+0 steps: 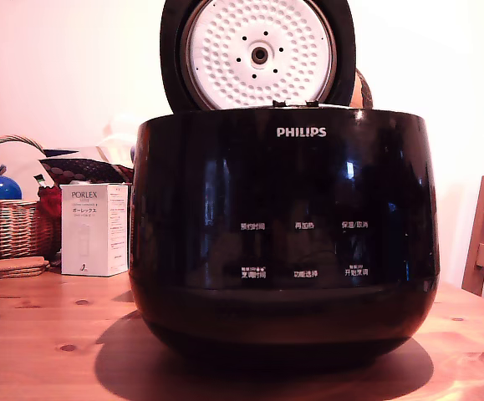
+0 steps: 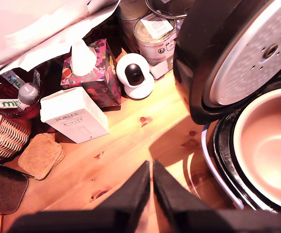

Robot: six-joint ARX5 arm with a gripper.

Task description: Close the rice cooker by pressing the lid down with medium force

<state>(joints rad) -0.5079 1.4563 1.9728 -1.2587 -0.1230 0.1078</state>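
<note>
Task looked barely begun. The big glossy black rounded rice cooker (image 1: 283,242) w/ white PHILIPS logo sat on the pale wooden table (image 1: 41,334), and its round black lid (image 1: 258,54) w/ dimpled silver-white underside stood upright at the back, fully open. In the wrist view the empty pale inner pot (image 2: 271,145) was exposed. The dark gripper (image 2: 151,177) had its 2 fingers nearly together, holding nothing, above the table beside the cooker, apart from the lid. Left to do, by my read: reach the lid's back, press it down till it latches.

Hard to see: arm absent from exterior view; lid top cropped there; hinge & latch hidden. White PORLEX box (image 1: 94,230) stood at the exterior view's left.
</note>
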